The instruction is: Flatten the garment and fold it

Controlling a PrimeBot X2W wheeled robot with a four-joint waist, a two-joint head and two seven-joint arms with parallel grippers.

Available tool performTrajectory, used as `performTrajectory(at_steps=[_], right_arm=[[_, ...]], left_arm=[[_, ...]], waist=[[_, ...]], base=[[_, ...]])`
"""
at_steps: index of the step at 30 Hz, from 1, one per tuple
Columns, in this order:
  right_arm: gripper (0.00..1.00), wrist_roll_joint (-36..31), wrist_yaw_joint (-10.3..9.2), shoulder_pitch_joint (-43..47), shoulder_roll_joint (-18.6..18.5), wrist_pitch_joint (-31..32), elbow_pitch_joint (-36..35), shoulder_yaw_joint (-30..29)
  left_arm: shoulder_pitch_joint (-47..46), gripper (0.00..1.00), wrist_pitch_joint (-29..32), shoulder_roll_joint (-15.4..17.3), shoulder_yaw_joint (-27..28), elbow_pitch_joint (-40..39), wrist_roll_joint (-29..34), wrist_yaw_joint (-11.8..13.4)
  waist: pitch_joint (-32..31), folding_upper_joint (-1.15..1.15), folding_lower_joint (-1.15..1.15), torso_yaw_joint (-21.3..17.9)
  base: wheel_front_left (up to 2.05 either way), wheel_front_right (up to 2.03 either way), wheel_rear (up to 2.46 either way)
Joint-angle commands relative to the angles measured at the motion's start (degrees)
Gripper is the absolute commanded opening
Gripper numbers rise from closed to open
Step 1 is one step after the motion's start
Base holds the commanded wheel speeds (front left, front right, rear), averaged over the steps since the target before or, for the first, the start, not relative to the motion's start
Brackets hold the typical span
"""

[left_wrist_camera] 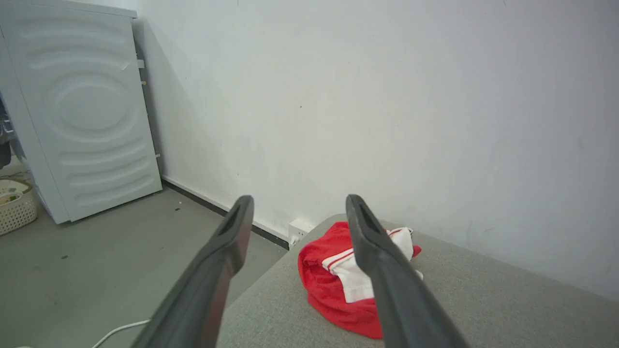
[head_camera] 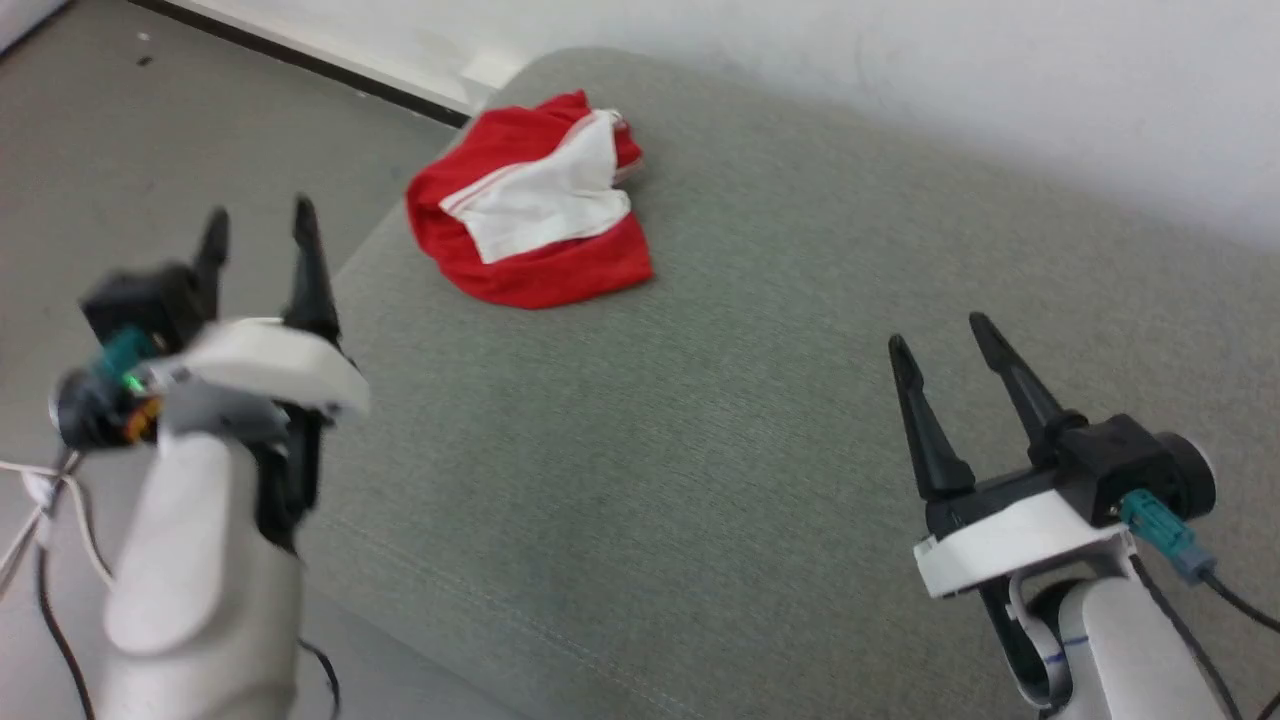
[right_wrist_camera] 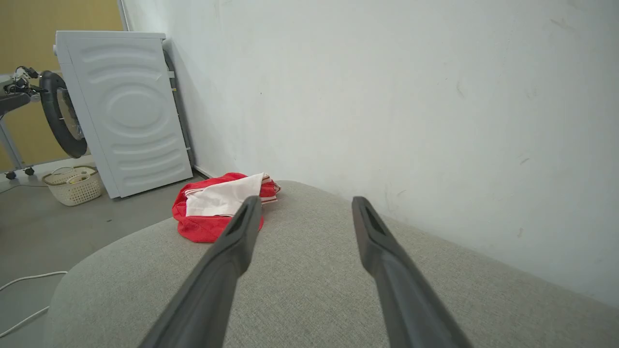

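The garment [head_camera: 530, 205] lies crumpled in a small heap at the far left corner of the grey upholstered surface [head_camera: 700, 400], red with a white sleeve panel and thin striped trim on top; its lettering is hidden. The same heap, the garment [left_wrist_camera: 333, 285], sits beyond my left fingers, and the garment [right_wrist_camera: 217, 208] lies ahead-left of my right fingers. My left gripper [head_camera: 258, 235] hangs open off the surface's left edge, well short of the shirt. My right gripper [head_camera: 938, 338] stands open over the near right area, nothing between its fingers.
A white wall [head_camera: 900, 80] runs along the far side of the surface. Grey floor [head_camera: 150, 150] lies to the left, with a white appliance [right_wrist_camera: 125, 111], a cream basket [right_wrist_camera: 72, 186] and a white cable [right_wrist_camera: 24, 280] on it.
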Motion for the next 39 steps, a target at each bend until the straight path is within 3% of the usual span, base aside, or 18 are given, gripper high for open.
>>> performTrajectory(at_steps=[1, 9, 10, 14, 21, 27, 31, 32, 33, 34, 39], right_arm=[[1.00, -0.59, -0.12, -1.62, 0.00, 0.12, -0.44, 0.19], [1.00, -1.19, -0.12, -6.92, 0.00, -0.90, -1.22, 0.27], [1.00, -1.19, -0.12, -6.92, 0.00, -0.90, -1.22, 0.27], [1.00, -0.29, -0.12, -8.43, 0.00, -1.78, -1.05, 0.11], [1.00, 1.25, -0.12, -9.85, 0.00, -2.89, -0.64, 0.13], [1.00, 1.22, -0.12, -10.21, 0.00, -3.26, -0.03, 0.00], [1.00, 1.18, -0.12, -10.07, 0.00, -3.34, 0.35, -0.34], [1.00, 1.19, -0.12, -9.93, 0.00, -3.36, 0.46, -0.33], [1.00, 1.23, -0.12, -9.79, 0.00, -3.37, 0.64, -0.31], [1.00, 1.33, -0.12, -9.63, 0.00, -3.38, 0.82, -0.25], [1.00, 2.15, -0.12, -8.53, 0.00, -3.40, 1.99, -0.73]], left_arm=[[-3.61, 1.00, 1.75, 1.48, 0.57, 1.48, -0.79, -0.78], [-18.25, 1.00, 15.48, 10.57, 3.30, 9.18, -4.01, -3.97], [-18.25, 1.00, 15.48, 10.57, 3.30, 9.18, -4.01, -3.97], [-20.90, 1.00, 24.70, 14.17, 5.36, 11.02, -6.38, -3.57], [-18.80, 1.00, 38.23, 18.82, 10.49, 10.71, -10.20, 0.75], [-13.04, 1.00, 45.64, 18.97, 13.13, 6.71, -11.89, 5.32], [-9.77, 1.00, 50.46, 18.49, 13.83, 3.67, -13.26, 6.85], [-9.11, 0.93, 51.09, 18.57, 13.80, 2.83, -13.36, 6.84], [-8.52, 0.16, 50.62, 18.81, 13.77, 1.55, -12.87, 7.07], [-8.02, 0.00, 49.39, 19.32, 13.67, 0.22, -12.07, 7.02], [-8.40, 0.00, 34.60, 21.79, 13.85, -3.16, -6.52, 6.96]], waist=[[12.85, 0.00, 0.00, -12.78], [24.36, 0.00, 0.00, -23.22], [24.36, 0.00, 0.00, -23.22], [27.86, 0.00, 0.00, -27.09], [31.78, 0.00, 0.00, -31.41], [32.33, 0.00, 0.00, -32.30], [30.97, 0.00, 0.00, -32.09], [30.35, 0.00, 0.00, -31.98], [29.52, 0.00, 0.00, -31.84], [28.66, 0.00, 0.00, -31.74], [22.25, 0.00, 0.00, -31.41]], base=[[0.00, 0.00, 0.00], [0.00, 0.00, 0.00], [0.00, 0.00, 0.00], [0.00, 0.00, 0.00], [0.00, 0.00, 0.00], [0.00, 0.00, 0.00], [0.00, 0.00, 0.00], [0.00, 0.00, 0.00], [0.00, 0.00, 0.00], [0.00, 0.00, 0.00], [0.00, 0.00, 0.00]])
